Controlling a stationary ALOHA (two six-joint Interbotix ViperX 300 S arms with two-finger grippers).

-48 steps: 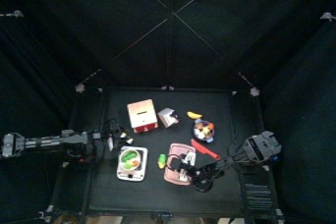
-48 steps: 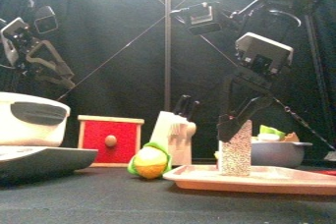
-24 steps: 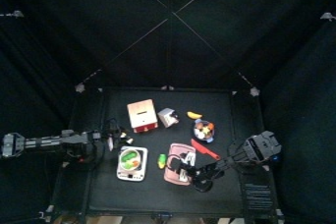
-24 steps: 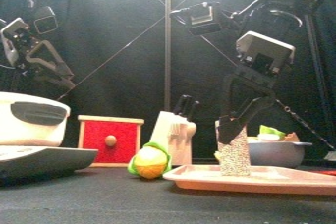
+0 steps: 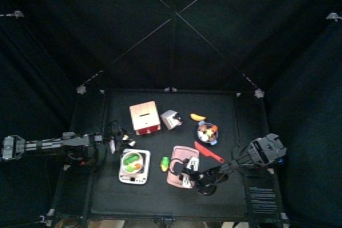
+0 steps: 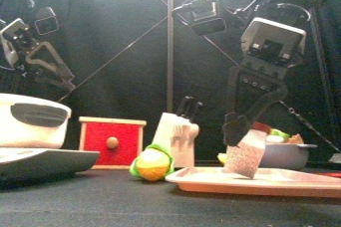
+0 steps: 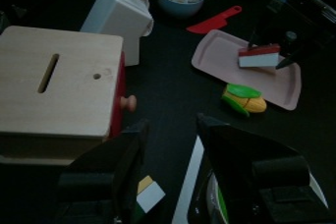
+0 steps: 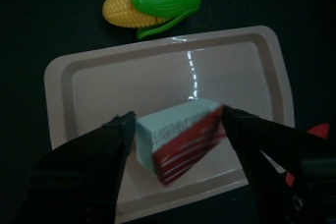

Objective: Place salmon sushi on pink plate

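Worktop (image 5: 100, 187): layout unchanged from the earlier frames. Pink plate (image 8: 79, 90) is lying flat at the front right, roughly 5 o'clock from the red box (image 5: 144, 118). Right end effector (image 8: 180, 130) is now sitting as high as a second ago, and the salmon sushi (image 8: 182, 141) has tilted, one edge lifting off the plate. Jaws are clamping the sushi on both sides, directly over the plate's middle. Corn cob (image 8: 153, 2) is lying just beyond the plate's rim. Left end effector (image 7: 168, 159) is hanging open at the left, near the box.
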